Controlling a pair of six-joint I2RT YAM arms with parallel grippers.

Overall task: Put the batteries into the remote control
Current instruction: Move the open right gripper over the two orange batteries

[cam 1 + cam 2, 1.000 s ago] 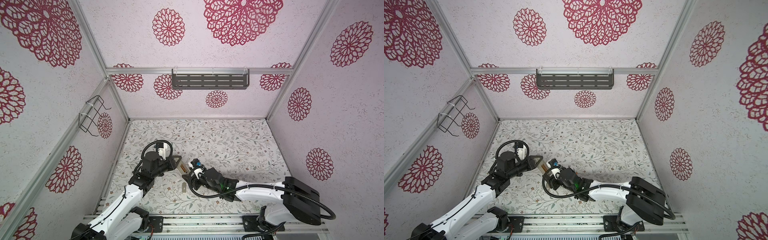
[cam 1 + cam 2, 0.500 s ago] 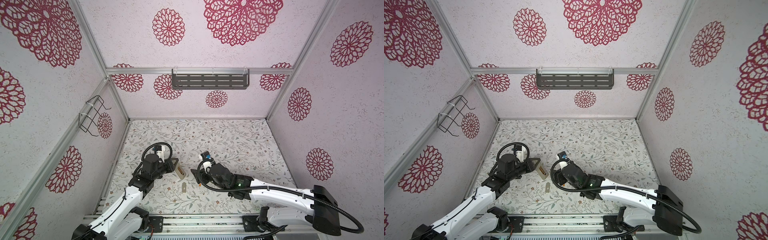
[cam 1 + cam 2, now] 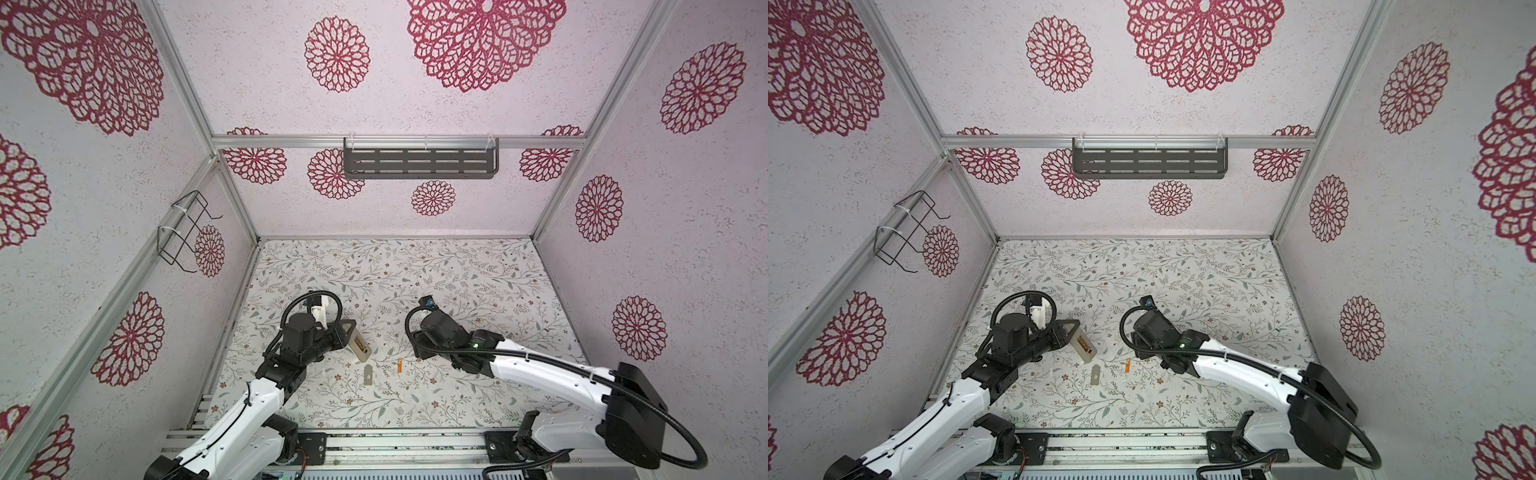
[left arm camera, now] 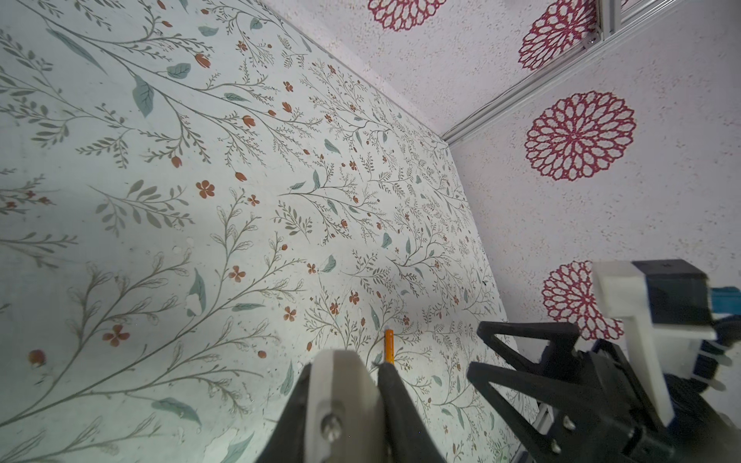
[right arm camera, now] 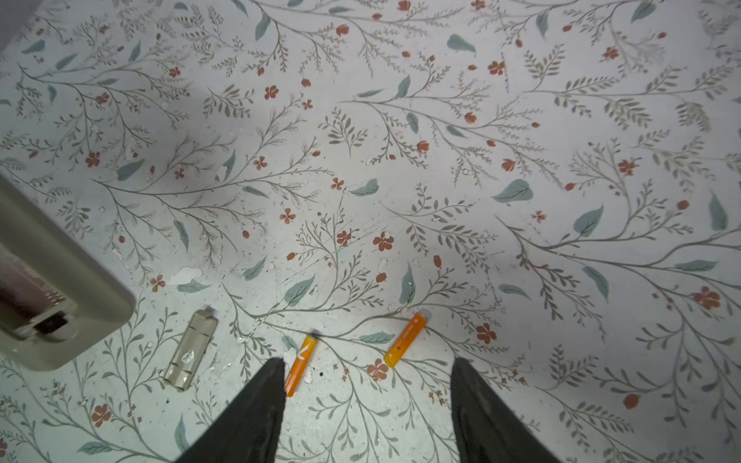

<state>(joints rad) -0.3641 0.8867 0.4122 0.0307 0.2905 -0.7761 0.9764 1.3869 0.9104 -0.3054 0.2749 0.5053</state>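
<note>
My left gripper [image 4: 347,368] is shut on the remote control [image 4: 341,393], a beige body held off the table with its open back turned up. Both top views show that grip, with the left gripper [image 3: 348,332] at one end of the remote control [image 3: 360,345]. Two orange batteries lie on the table just ahead of my right gripper [image 5: 367,385], which is open and empty. One battery [image 5: 298,364] shows beside the left fingertip [image 5: 272,373] in my right wrist view; the other battery [image 5: 405,340] lies between the jaws' lines. In both top views only one battery [image 3: 400,365] shows.
The small beige cover piece [image 5: 190,350] lies flat on the table between the remote and the batteries, and shows in a top view as the cover piece [image 3: 1096,374]. A grey shelf [image 3: 419,163] hangs on the back wall and a wire rack [image 3: 185,232] on the left wall.
My right gripper has drawn back to the right, away from the remote. A battery now shows on the table in front of it. The left gripper has shifted slightly with the remote.
</note>
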